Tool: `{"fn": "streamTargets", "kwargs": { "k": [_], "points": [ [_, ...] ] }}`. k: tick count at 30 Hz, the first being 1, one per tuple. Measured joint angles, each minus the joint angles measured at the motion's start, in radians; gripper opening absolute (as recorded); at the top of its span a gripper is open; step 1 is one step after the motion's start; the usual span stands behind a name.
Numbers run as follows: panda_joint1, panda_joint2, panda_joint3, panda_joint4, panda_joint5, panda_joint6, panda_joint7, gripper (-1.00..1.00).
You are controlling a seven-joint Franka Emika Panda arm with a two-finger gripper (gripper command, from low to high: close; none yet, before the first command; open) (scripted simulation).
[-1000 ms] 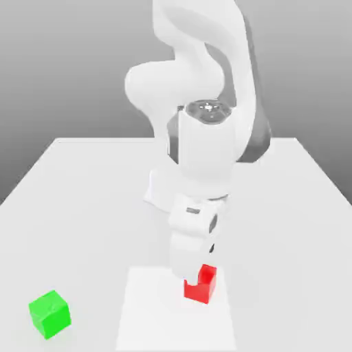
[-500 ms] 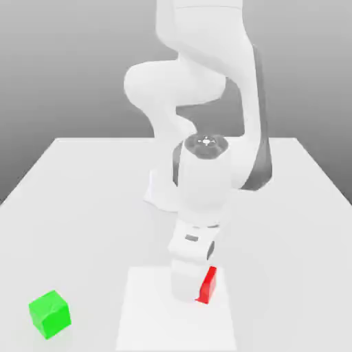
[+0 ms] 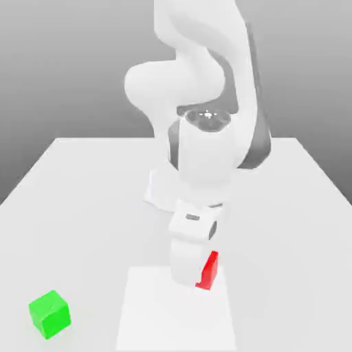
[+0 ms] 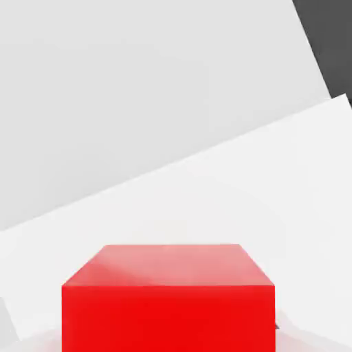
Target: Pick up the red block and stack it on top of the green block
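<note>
Grip: two-finger gripper [image 3: 198, 275] pinching small matte red cube [image 3: 208, 271], lower centre | Target: matte green cube [image 3: 49, 313], lower left | Advice: lift clear, carry level, lower squarely.

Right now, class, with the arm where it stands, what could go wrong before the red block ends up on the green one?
1. The red block sits in the end effector mostly hidden behind it; an off-centre grip could let it slip or twist during travel.
2. The green block lies far off toward the exterior view's left; a slightly misaligned placement could nudge it aside or topple the stack.
</note>
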Motion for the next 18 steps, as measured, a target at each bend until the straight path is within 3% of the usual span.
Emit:
{"fn": "streamTargets", "kwargs": {
  "k": [6,11,18],
  "points": [
    [0.003,-0.057,-0.012,-0.015,-0.041,-0.054,0.038,-1.0],
    [0.069,-0.038,-0.134,0.054,-0.063,-0.105,0.098,-1.0],
    [-0.112,0.013,-0.238,0.174,-0.024,-0.177,0.142,-1.0]
  ]
}}
